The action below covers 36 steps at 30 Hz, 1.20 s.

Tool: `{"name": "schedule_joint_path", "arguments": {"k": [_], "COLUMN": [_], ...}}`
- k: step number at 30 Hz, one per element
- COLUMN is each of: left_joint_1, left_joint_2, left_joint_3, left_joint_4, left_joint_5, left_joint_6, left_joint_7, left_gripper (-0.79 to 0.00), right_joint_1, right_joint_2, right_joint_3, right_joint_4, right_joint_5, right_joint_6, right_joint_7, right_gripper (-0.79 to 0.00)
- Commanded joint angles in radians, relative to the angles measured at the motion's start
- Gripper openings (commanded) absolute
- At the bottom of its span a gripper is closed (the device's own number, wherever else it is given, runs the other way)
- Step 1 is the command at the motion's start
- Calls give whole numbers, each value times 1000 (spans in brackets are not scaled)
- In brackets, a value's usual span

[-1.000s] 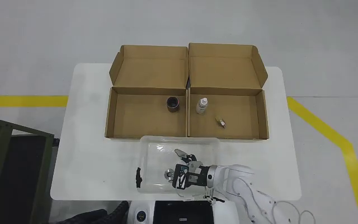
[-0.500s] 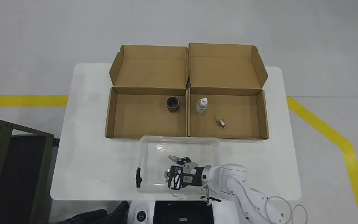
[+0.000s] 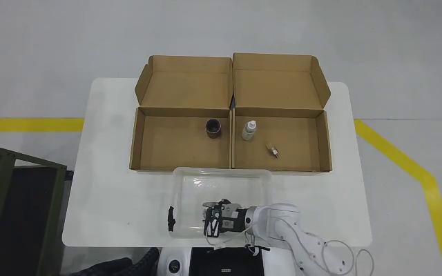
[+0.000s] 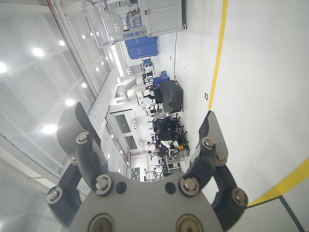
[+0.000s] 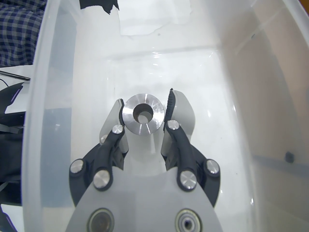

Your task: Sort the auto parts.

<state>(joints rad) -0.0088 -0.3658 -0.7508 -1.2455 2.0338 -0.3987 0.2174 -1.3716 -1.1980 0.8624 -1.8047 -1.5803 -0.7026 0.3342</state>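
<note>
Right gripper (image 5: 146,97): pads closing on both sides of the metal ring (image 5: 143,117), which sits on the floor of the clear bin (image 5: 36,97), as the wrist view shows. The top view adds two cardboard boxes (image 3: 159,145) beyond the bin. Over the past second this gripper has advanced toward the bin's black tape (image 3: 170,219). Left gripper (image 4: 144,112): spread, holding nothing.

Right arm (image 3: 304,234) lies low across the front, forearm angled toward the robot's left. Right end effector (image 5: 144,108) points left, tilted somewhat down, fingers (image 5: 179,112) closing on both sides of a metal ring (image 5: 143,115). Left end effector (image 4: 144,112) has its fingers spread wide and is aimed out into the room.
</note>
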Motion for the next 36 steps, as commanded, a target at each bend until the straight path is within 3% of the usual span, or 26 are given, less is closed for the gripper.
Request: {"name": "schedule_joint_path", "arguments": {"k": [1,3,4,15,36], "left_joint_1": [0,0,0,0,0], "left_joint_2": [0,0,0,0,0], "left_joint_3": [0,0,0,0,0], "left_joint_4": [0,0,0,0,0], "left_joint_5": [0,0,0,0,0], "left_joint_6": [0,0,0,0,0], "left_joint_7": [0,0,0,0,0], "left_gripper": [0,0,0,0,0], "right_joint_1": [-2,-6,-7,-27,-76], "right_joint_2": [2,4,5,17,43], "right_joint_3": [2,7,9,61,228], "right_joint_4": [-7,-16,-22,-79,-111], "right_joint_5": [4,8,10,102,502], "right_joint_6": [-2,-6,-7,-3,-25], "right_joint_7": [3,6,6,-24,-132], "right_gripper": [-680,-776,-785,-785,-785]}}
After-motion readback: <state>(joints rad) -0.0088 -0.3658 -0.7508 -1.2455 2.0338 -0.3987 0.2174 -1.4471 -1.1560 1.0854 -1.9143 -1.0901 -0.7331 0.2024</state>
